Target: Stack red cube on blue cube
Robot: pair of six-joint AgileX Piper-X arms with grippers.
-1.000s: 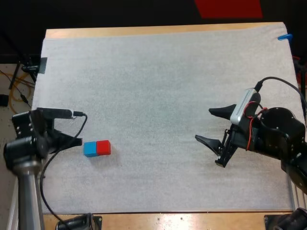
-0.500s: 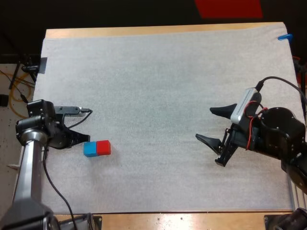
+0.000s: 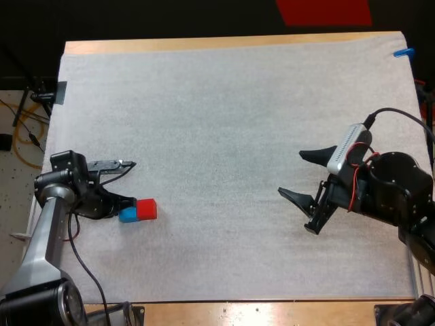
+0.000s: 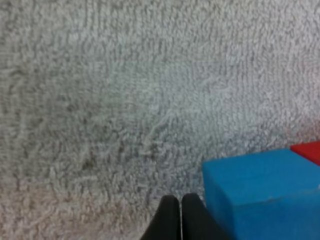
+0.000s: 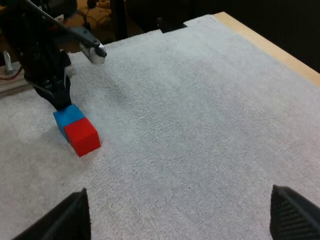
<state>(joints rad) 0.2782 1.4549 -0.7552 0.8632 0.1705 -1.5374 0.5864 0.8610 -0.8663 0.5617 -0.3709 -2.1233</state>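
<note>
Your left gripper [image 4: 180, 202] is clenched on nothing, its fingers pressed together. The tips are just beside the blue cube [image 4: 255, 187], at that cube's 9 o'clock in the high view. The red cube [image 3: 146, 209] touches the blue one at its 3 o'clock, and both sit on the mat [image 3: 224, 122] toward its 8 o'clock. Closed tips this close could shove the pair. I'd lift, spread the fingers, and come down straddling the red cube alone, gripping its free 12 and 6 o'clock faces. Farther across, at the mat's 4 o'clock, your right gripper [image 3: 299, 178] is released, fingers wide apart and well clear.
</note>
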